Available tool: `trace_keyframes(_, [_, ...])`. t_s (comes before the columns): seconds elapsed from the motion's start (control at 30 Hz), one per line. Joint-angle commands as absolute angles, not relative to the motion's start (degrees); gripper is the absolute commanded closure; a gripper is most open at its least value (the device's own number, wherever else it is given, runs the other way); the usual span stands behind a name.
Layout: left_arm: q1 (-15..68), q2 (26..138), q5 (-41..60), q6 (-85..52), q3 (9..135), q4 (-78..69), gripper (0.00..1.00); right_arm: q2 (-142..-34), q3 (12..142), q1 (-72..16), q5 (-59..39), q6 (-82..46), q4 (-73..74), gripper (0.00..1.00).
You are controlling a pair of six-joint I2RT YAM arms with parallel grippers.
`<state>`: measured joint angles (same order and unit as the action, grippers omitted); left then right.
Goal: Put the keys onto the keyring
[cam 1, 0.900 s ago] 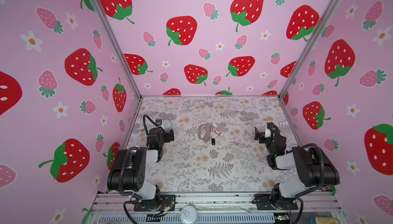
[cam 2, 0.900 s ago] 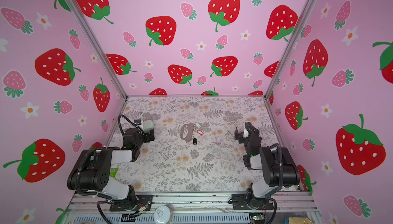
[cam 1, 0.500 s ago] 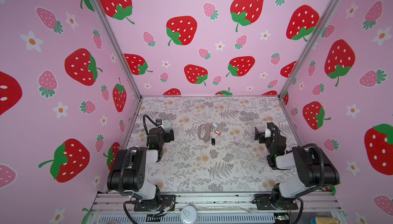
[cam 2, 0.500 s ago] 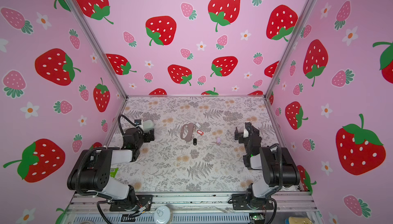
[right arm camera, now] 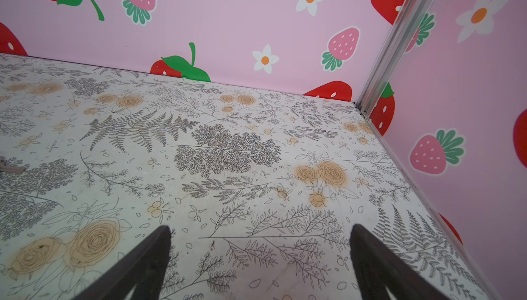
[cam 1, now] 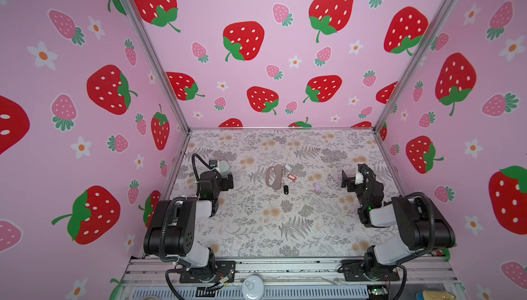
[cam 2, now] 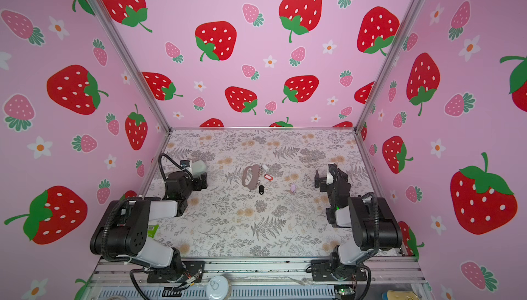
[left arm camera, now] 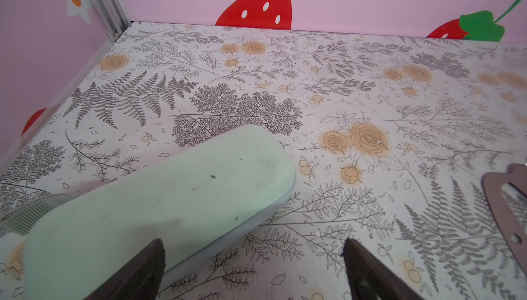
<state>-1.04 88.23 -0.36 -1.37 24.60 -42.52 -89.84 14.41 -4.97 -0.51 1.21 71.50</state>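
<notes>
Gaping wide, left tool (left arm camera: pixel 252 243) beside green case (left arm camera: pixel 159 193) — right tool (right arm camera: pixel 261 227) likewise spread, both holding nothing

Keys (cam 1: pixel 291 177) right of keyring (cam 1: pixel 274 187) — case (cam 1: pixel 224 167) far left.

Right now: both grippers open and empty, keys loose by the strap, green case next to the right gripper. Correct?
No: the green case lies by the left gripper, not the right gripper; the left wrist view shows it. Rest holds.
</notes>
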Motion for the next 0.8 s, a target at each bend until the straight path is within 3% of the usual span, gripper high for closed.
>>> trace_keyframes(0.0, [-1.2, 88.9, 0.1, -1.8, 26.5, -43.1, 0.01, -90.0, 15.2, -5.1, 0.0, 0.6, 71.8, 0.01])
trace_keyframes(0.3, [-1.0, 88.5, -0.1, -1.8, 26.3, -43.4, 0.03, -89.7, 15.0, -5.1, 0.0, 0.5, 72.3, 0.01])
trace_keyframes(0.47, [-0.7, 81.0, -1.9, -2.1, 30.5, -30.4, 0.05, -84.0, 17.8, -5.1, -1.1, 1.0, 63.1, 0.00])
trace_keyframes(0.57, [-0.1, 76.1, -1.4, -3.5, 33.7, -21.5, 0.06, -80.8, 20.6, -5.4, -4.2, 2.4, 56.0, 0.06])
trace_keyframes(0.77, [7.3, 72.1, 0.1, -1.7, 37.0, -13.6, 0.06, -76.8, 24.0, -7.4, -7.0, 1.4, 47.2, 0.09])
